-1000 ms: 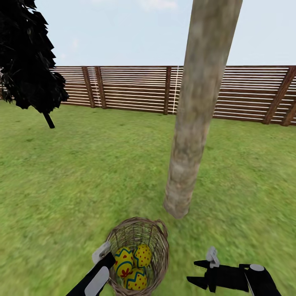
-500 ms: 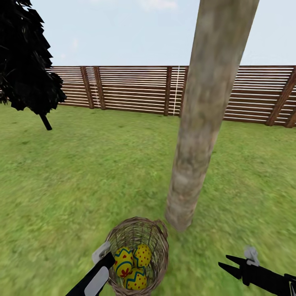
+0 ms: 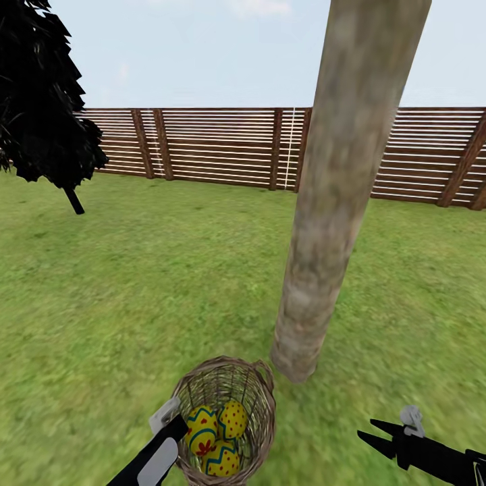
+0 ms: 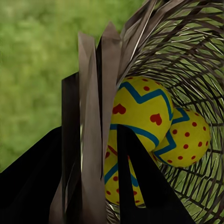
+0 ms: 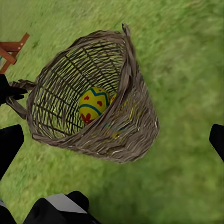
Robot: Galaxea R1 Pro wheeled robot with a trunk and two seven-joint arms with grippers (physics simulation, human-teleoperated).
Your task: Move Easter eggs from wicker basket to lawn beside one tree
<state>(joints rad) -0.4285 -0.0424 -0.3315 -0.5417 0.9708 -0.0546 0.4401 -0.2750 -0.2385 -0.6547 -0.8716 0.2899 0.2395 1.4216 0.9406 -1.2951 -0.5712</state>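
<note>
The wicker basket (image 3: 229, 405) sits low in the head view, just in front of the tree (image 3: 324, 223) trunk's base. Three Easter eggs lie inside it: one with hearts (image 3: 202, 428), one dotted (image 3: 234, 418), one lower (image 3: 223, 460). My left gripper (image 3: 172, 424) is shut on the basket's near rim; in the left wrist view its black fingers (image 4: 70, 140) pinch the woven rim (image 4: 93, 112) with eggs (image 4: 140, 112) behind. The right gripper (image 3: 374, 435) hangs open over the lawn (image 3: 135, 283), right of the basket. In the right wrist view the basket (image 5: 60, 93) is tilted, with one egg (image 5: 93, 105) visible.
A narrow black-leaved tree (image 3: 40, 108) stands at the far left. A brown slatted fence (image 3: 223, 145) closes off the back of the lawn. Grass stretches openly to the left of and beyond the trunk.
My right gripper has moved to the right, away from the basket. The camera has shifted slightly, so the trunk appears further right. The left gripper still holds the basket rim.
</note>
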